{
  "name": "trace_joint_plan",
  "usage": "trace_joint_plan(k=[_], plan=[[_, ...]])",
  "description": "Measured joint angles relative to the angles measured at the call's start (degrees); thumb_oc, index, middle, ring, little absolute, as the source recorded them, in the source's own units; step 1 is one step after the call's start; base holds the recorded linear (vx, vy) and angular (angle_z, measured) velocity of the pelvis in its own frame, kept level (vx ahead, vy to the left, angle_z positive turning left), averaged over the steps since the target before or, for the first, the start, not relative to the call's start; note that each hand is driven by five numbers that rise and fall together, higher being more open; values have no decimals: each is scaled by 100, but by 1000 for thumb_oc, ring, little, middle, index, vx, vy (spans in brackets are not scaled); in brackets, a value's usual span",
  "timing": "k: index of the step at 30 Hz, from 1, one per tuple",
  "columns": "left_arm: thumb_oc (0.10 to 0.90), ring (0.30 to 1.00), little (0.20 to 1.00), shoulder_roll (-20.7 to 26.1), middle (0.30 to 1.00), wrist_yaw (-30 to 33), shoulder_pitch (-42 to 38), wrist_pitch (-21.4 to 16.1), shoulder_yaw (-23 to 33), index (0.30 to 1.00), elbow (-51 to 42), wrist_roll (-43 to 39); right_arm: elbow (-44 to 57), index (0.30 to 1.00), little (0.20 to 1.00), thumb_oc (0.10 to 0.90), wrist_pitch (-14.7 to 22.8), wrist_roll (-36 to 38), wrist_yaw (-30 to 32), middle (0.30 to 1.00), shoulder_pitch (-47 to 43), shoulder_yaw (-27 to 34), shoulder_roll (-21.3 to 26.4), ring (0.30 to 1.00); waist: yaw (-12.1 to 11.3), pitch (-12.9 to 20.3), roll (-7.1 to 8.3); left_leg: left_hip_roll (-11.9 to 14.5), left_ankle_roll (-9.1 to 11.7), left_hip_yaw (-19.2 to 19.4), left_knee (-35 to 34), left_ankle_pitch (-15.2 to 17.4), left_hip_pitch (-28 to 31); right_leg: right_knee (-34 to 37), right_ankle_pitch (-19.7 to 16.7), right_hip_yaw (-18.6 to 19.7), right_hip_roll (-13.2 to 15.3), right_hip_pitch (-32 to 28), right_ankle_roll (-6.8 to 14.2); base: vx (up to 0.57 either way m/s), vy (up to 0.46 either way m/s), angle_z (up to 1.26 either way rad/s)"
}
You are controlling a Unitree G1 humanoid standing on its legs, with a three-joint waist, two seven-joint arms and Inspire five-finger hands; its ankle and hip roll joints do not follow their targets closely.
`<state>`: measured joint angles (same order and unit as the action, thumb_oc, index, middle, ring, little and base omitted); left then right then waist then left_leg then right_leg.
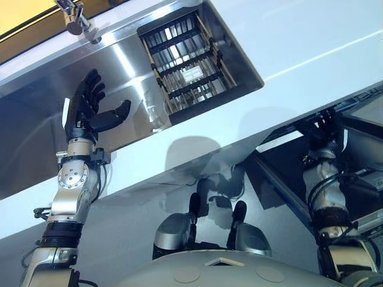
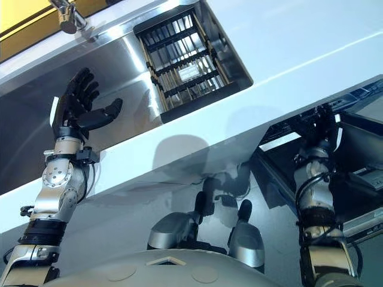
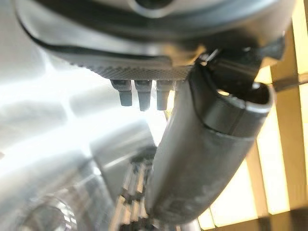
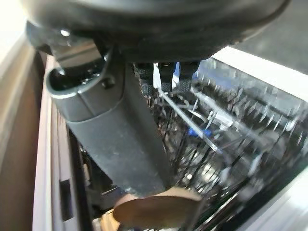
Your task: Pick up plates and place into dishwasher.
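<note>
The left hand (image 1: 90, 107) is raised over the steel sink (image 1: 36, 137), fingers straight and spread, thumb out to the side — it holds nothing. Just right of it, a slotted drying rack (image 1: 188, 60) sits in the sink's far end, set in the white counter (image 1: 311, 42). Farther right, the right hand (image 2: 320, 122) reaches into the open dishwasher (image 1: 359, 137) — its fingers are spread, not curled. In the right wrist view a tan plate (image 4: 159, 209) lies by the wire rack (image 4: 231, 130).
</note>
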<state>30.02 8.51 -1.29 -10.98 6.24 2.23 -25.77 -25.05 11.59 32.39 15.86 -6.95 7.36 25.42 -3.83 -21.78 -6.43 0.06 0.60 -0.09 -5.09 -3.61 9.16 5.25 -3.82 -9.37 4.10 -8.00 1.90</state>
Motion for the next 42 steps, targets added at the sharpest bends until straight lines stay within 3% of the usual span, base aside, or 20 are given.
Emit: trace_joint_plan(k=[7, 10, 16, 21, 26, 29, 36, 42], plan=[[800, 900, 900, 157, 900, -169, 77, 89, 246, 900, 9, 11, 410, 900, 900, 800, 26, -264, -92, 900, 214, 933, 40, 900, 429, 284, 620, 6, -37, 510, -4, 136, 264, 1, -42, 451, 8, -37, 56, -3, -31, -37], [800, 900, 900, 240, 900, -219, 79, 89, 268, 900, 21, 11, 406, 900, 900, 800, 26, -259, 32, 900, 439, 1139, 40, 900, 505, 351, 729, -2, -47, 578, -4, 146, 309, 1, -65, 548, 7, -35, 70, -24, -31, -17], [800, 900, 900, 250, 900, -340, 78, 89, 279, 900, 60, 94, 210, 900, 900, 800, 16, 51, 467, 900, 631, 1174, 37, 900, 555, 455, 680, -18, -66, 715, -4, 161, 331, 1, -127, 597, 2, -9, 93, -8, -43, -10], [800, 900, 900, 272, 900, -348, 78, 89, 312, 900, 82, 103, -293, 900, 900, 800, 20, 237, 1184, 900, 638, 1267, 31, 900, 501, 610, 629, -16, -68, 761, -4, 176, 350, 1, -128, 639, -5, -10, 94, -1, -40, -4], [800, 900, 900, 523, 900, -376, 82, 89, 313, 900, 165, 93, -1048, 900, 900, 800, -39, 288, 1636, 900, 647, 1290, 31, 900, 448, 736, 625, -13, -66, 789, -5, 182, 349, 2, -129, 664, 1, 9, 99, -5, -51, -4], [800, 900, 900, 619, 900, -380, 82, 89, 312, 900, 207, 92, -1521, 900, 900, 800, -43, 743, 1964, 900, 648, 1293, 22, 900, 398, 739, 618, -11, -66, 826, -3, 180, 302, 2, -124, 702, 13, 80, 105, -60, -58, -6], [800, 900, 900, 684, 900, -288, 16, 83, 225, 900, 314, 92, -2025, 900, 900, 800, 781, 2193, 2857, 900, 277, 1696, -122, 900, 395, 772, 449, -33, -88, 832, 0, 101, -154, 3, -262, 710, 20, 539, 87, -155, -37, -4], [800, 900, 900, 682, 900, 5, -364, 71, -15, 900, 317, 86, -2041, 900, 900, 800, 1082, 3050, 2247, 900, -185, 1533, -123, 900, 386, 496, 124, -42, -90, 798, 2, -3, -554, 3, -369, 685, 20, 926, 66, -179, -65, 2]])
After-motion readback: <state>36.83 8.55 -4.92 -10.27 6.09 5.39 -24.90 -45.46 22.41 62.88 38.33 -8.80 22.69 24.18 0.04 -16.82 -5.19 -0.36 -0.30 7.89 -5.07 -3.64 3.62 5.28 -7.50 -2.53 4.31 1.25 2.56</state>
